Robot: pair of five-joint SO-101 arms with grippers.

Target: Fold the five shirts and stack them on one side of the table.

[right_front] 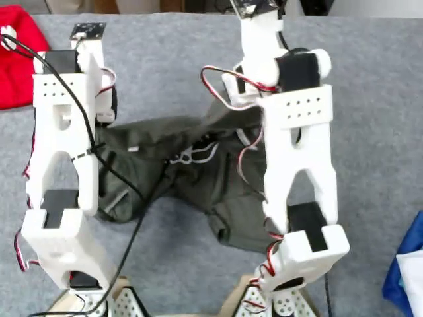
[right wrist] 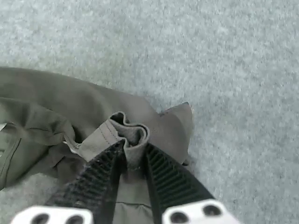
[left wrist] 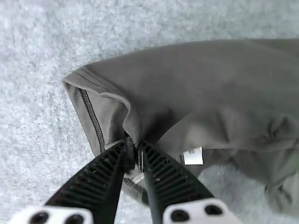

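Both grippers pinch the olive shirt (right_front: 192, 173) lying crumpled mid-table.

The left gripper (left wrist: 133, 150) is closed on a bunched fold near a stitched edge, beside a small white tag (left wrist: 192, 156). The right gripper (right wrist: 133, 154) is clamped on a rolled hem at another corner. From above, the two white arms cover much of the shirt. A red cloth (right_front: 16, 59) and a blue cloth (right_front: 408, 261) are cut off at opposite edges of the grey table (right_front: 165, 59).
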